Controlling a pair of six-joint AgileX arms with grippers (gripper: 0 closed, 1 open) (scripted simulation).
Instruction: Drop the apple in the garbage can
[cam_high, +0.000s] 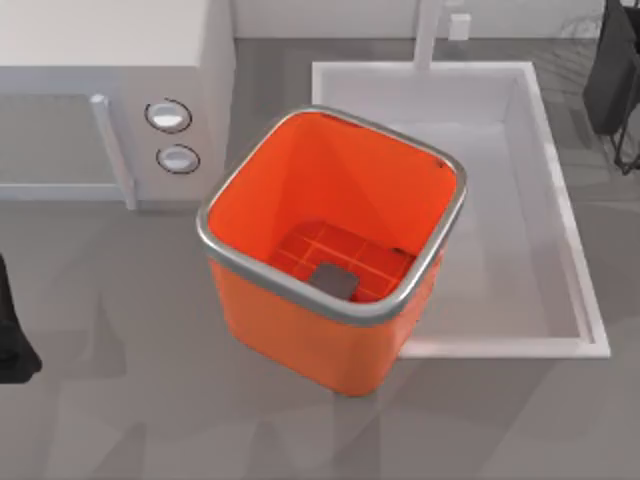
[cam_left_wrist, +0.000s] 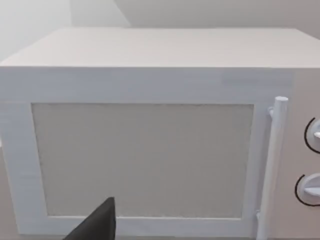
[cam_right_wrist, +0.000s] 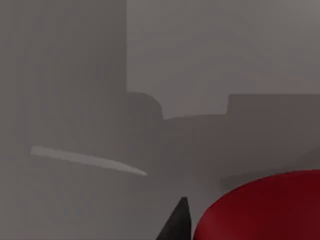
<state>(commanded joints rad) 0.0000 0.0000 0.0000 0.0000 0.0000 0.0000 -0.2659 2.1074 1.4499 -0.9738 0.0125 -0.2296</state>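
Right gripper (cam_right_wrist: 181, 220) shows one dark fingertip just beside a glossy red rounded apple (cam_right_wrist: 260, 210); whether it pinches the fruit I cannot tell. Bright orange square garbage can (cam_high: 300, 330) with silver rim stands mid-table, between the white microwave (cam_high: 110, 60) and white sink basin (cam_high: 560, 250).

A white microwave (cam_left_wrist: 150, 125) faces the camera, its door handle (cam_left_wrist: 272, 165) and two dials (cam_left_wrist: 312, 160) at the frame's right, a dark gripper fingertip (cam_left_wrist: 97, 225) at bottom.

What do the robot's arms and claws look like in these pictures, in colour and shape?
Little of them shows. The left arm is a black, blocky part at the table's left edge; the right arm is out of the top view. Each wrist view has one dark, pointed claw fingertip. No cables or markings are visible.
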